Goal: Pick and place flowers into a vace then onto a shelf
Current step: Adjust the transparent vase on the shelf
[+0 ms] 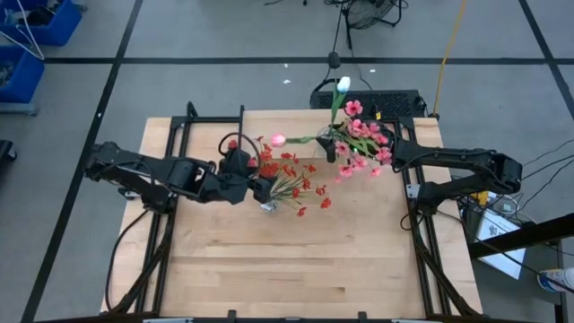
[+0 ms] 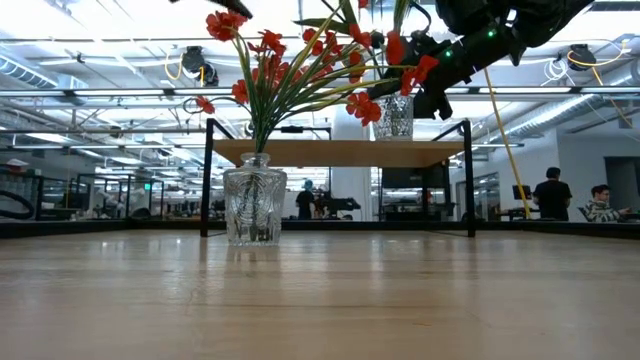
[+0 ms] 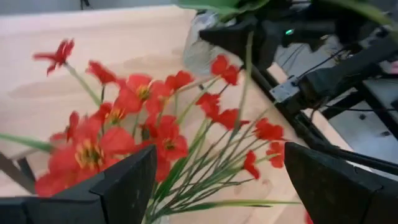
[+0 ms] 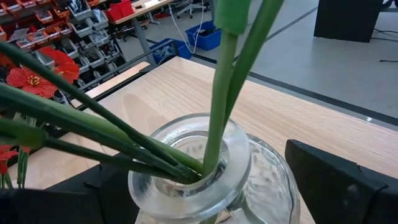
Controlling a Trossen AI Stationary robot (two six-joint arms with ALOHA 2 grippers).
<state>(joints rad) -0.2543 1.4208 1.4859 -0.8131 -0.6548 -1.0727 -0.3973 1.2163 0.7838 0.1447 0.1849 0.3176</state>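
Note:
A clear glass vase (image 2: 253, 205) stands on the table near its middle, holding a spray of red flowers (image 1: 291, 175) that fans toward the right. My left gripper (image 1: 262, 190) hovers open over this vase; the red flowers (image 3: 143, 118) and their green stems run between its fingers, and I cannot tell whether they touch. A second glass vase (image 2: 393, 117) stands on the shelf (image 2: 340, 152) at the table's far side, with pink flowers (image 1: 363, 144), a white tulip (image 1: 343, 84) and a pink tulip (image 1: 278, 140). My right gripper (image 4: 205, 168) is open, one finger on either side of this vase's neck (image 4: 193, 180).
The shelf stands on thin black legs (image 2: 208, 180) along the far side. A black box (image 1: 368, 99) sits just beyond the table's far edge. Bare tabletop (image 1: 296, 260) fills the near half. People (image 2: 550, 195) are in the room far behind.

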